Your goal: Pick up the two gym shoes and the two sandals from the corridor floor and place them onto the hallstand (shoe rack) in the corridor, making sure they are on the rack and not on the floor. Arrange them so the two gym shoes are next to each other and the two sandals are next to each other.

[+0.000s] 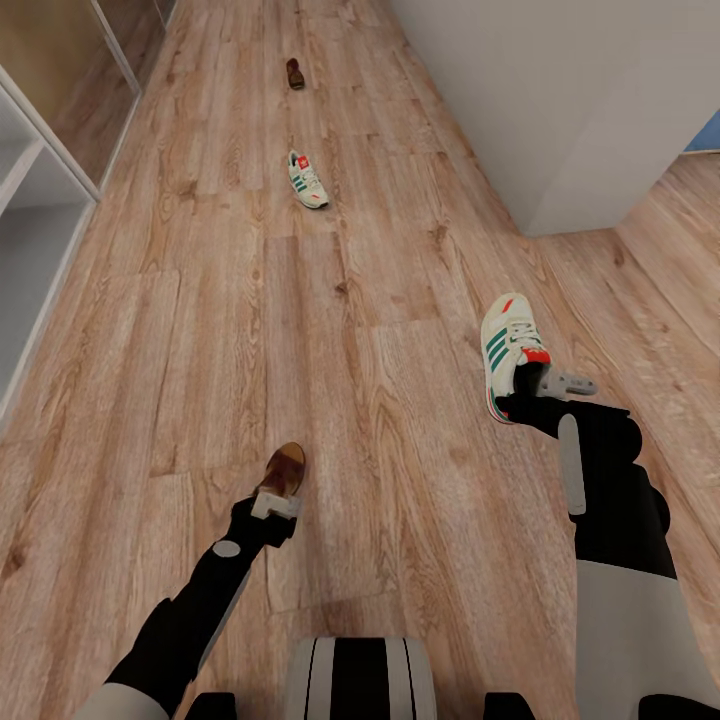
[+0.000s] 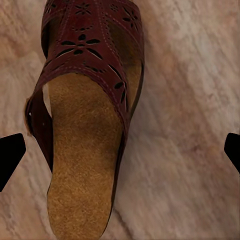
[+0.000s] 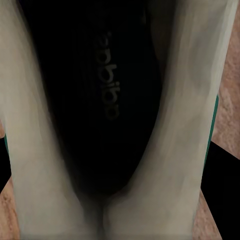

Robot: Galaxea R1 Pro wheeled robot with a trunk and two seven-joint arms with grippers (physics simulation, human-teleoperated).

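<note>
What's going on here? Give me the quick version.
The right gripper is closed on the heel of a white sneaker with green stripes. The left gripper, open, hangs over a dark brown leather sandal lying on the wood-grain plank floor. Another sneaker and sandal lie farther down the corridor.
</note>
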